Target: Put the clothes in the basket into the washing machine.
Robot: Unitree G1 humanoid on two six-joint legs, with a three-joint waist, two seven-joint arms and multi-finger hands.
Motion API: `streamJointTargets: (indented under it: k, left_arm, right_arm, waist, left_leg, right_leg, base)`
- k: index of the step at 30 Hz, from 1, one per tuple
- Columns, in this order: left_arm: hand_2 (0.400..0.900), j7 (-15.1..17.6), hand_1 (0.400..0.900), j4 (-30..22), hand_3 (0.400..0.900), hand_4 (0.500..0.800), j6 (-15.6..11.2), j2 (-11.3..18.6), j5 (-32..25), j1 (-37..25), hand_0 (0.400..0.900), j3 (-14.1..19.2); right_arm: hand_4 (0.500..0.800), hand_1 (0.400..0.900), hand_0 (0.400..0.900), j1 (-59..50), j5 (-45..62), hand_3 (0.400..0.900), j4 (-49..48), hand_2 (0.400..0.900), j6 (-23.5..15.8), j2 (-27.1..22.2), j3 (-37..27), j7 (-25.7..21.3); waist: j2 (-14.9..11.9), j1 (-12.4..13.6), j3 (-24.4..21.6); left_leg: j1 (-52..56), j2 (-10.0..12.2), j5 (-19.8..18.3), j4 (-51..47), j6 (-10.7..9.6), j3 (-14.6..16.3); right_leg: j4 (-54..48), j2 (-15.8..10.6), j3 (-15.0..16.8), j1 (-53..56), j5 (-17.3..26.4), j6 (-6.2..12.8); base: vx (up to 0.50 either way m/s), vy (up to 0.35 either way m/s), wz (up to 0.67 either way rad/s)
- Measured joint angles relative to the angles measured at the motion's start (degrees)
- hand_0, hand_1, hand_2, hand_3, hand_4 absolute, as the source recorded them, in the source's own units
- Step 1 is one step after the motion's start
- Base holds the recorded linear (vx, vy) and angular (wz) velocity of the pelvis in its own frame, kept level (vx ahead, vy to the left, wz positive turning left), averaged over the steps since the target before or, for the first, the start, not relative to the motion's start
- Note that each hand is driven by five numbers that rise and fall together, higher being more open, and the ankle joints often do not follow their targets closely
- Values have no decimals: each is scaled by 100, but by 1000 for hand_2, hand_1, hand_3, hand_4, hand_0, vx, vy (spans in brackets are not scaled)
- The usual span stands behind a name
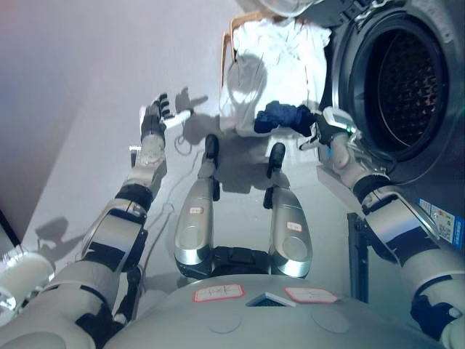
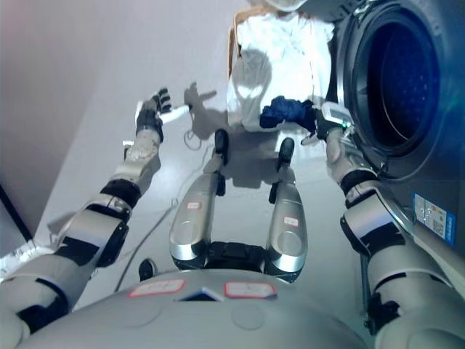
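A basket (image 1: 233, 45) lined with white cloth (image 1: 280, 58) stands on the floor at the top centre, just left of the washing machine. The machine's round drum opening (image 1: 407, 80) is dark and its door is open. A dark blue garment (image 1: 280, 116) hangs at the basket's near edge. My right hand (image 1: 327, 131) is shut on its right end, between basket and drum. My left hand (image 1: 161, 113) is held out over the floor to the left of the basket, fingers spread and holding nothing.
The washing machine's front (image 2: 429, 211) runs down the right side, close to my right arm. Pale floor (image 1: 87, 109) stretches to the left of the basket.
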Motion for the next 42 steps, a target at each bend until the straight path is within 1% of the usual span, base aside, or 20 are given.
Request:
streamJointTargets:
  k: [4,5,7,10,13,14,17,22,27,30,33,42]
  left_arm:
    - [900,85,900,-403,900,800,-53,-13,-120,-178,900,-171]
    - [900,114,900,-463,900,800,-104,-13,-119,-186,900,-218]
    - [900,140,900,-494,900,800,-131,-24,-125,-200,900,-253]
    - [900,221,900,-546,900,800,-138,-4,-157,-178,900,-341]
    - [900,375,900,-755,900,800,-152,129,-225,-182,900,-415]
    - [900,396,900,-818,900,800,-160,176,-231,-191,900,-430]
    - [900,420,900,-909,900,800,-162,190,-336,-215,900,-434]
    - [900,515,900,-1315,900,800,-254,203,-371,-201,900,-437]
    - [900,563,900,-1639,900,800,-268,264,-389,-242,900,-435]
    - [900,602,900,-1846,900,800,-300,317,-392,-255,900,-433]
    - [900,606,900,-1850,900,800,-364,323,-392,-257,900,-433]
    - [900,607,900,-1864,900,800,-379,321,-396,-289,900,-432]
  right_arm:
    - [800,900,900,-406,-117,900,137,900,149,16,45,-263]
    - [800,900,900,-483,-181,900,171,900,177,5,72,-326]
    - [800,900,900,-658,-266,900,288,900,233,9,219,-406]
    - [800,900,900,-843,-457,900,400,900,363,7,236,-652]
    - [800,900,900,-1237,-509,900,495,900,456,-37,231,-976]
    - [800,900,900,-1353,-508,900,512,900,506,-49,231,-1031]
    - [800,900,900,-1621,-502,900,591,900,544,-77,209,-1137]
    - [800,900,900,-1757,-485,900,604,900,555,-178,174,-1179]
    - [800,900,900,-1859,-350,900,622,900,552,-194,163,-1181]
    - [800,900,900,-1964,-255,900,713,900,550,-209,161,-1162]
    - [800,900,900,-2037,-198,900,722,900,535,-229,160,-1136]
    - [800,900,900,-2056,-159,900,727,900,514,-249,171,-1096]
  waist:
    - [2,113,138]
    - [5,116,152]
    - [18,130,180]
    - [28,238,194]
    - [32,306,196]
    - [32,315,196]
    - [46,385,204]
    - [52,422,207]
    - [58,432,210]
    - [73,474,218]
    - [74,508,219]
    - [74,538,219]
  left_leg:
    - [-383,10,43,-9,-33,-139]
    - [-489,9,53,-7,-37,-172]
    - [-654,6,75,-7,-44,-229]
    - [-840,3,95,-8,-40,-246]
    - [-1200,-14,183,-9,-29,-258]
    - [-1318,-19,217,-6,-28,-264]
    - [-1557,-58,290,-11,-10,-283]
    - [-1932,-177,388,17,30,-327]
    - [-2340,-284,412,167,45,-366]
    - [-2512,-294,423,213,49,-405]
    - [-2607,-296,422,267,44,-407]
    - [-2643,-303,436,286,24,-449]
  right_leg:
    - [18,23,-103,-333,1,1]
    - [30,23,-137,-430,0,1]
    - [34,22,-198,-565,0,1]
    - [97,16,-206,-785,-3,4]
    - [222,-5,-203,-1191,-11,11]
    - [279,-11,-203,-1335,-11,11]
    - [455,-58,-198,-1662,-37,30]
    - [988,-201,-202,-2225,-226,68]
    - [1492,-324,-180,-2778,-413,76]
    - [1667,-342,-195,-2987,-478,61]
    - [1772,-353,-193,-3105,-511,47]
    - [1878,-362,-206,-3167,-543,31]
  base:
    - [-67,5,19]
    - [-45,10,12]
    - [-28,16,8]
    - [-31,26,3]
    - [-35,22,4]
    - [0,0,0]
    - [-12,10,3]
    - [-20,9,6]
    - [-29,7,8]
    - [-13,29,3]
    - [4,14,2]
    - [1,-3,6]
